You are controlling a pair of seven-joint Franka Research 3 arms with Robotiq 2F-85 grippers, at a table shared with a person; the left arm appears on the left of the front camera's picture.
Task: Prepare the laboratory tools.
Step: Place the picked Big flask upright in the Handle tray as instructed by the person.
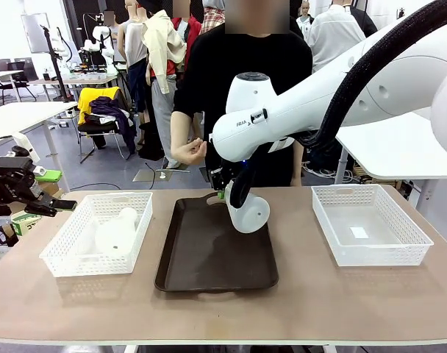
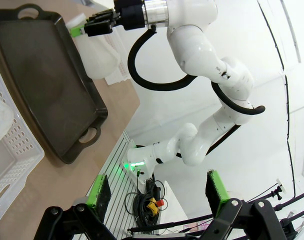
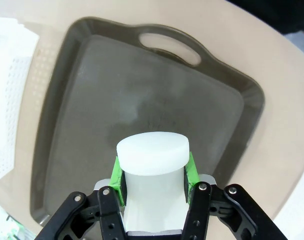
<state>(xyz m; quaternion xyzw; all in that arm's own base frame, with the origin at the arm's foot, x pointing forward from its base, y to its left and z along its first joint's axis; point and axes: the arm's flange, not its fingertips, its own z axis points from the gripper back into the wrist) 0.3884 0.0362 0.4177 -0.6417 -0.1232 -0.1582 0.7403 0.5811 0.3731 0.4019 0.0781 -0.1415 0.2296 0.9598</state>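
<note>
From the front, my right pincer (image 1: 227,190) is clamped on the neck of one flask (image 1: 249,213). It holds the flask tilted in the air over the far right part of the tray (image 1: 209,276), with the round base facing down and toward me. The second flask (image 1: 117,234) lies on its side in the left basket (image 1: 62,261). The right basket (image 1: 370,250) sits well apart on the other side of the tray. My left pincer (image 1: 51,202) hangs off the table's (image 1: 304,294) left edge, beside the left basket. A person stands at the far side with a hand (image 1: 187,151) held at about waist height.

On the left wrist camera, my left pincer (image 2: 158,195) stands wide, with nothing between its green pads (image 2: 101,192). Farther off I see the right pincer (image 2: 92,27) gripping the flask (image 2: 99,55) above the tray (image 2: 47,85), and a corner of the left basket (image 2: 14,150).

On the right wrist camera, the right pincer (image 3: 153,172) presses on both sides of the flask's neck (image 3: 152,150), whose flat round mouth faces the lens. The tray (image 3: 132,100) lies below and the left basket (image 3: 7,75) sits at the picture's left.
</note>
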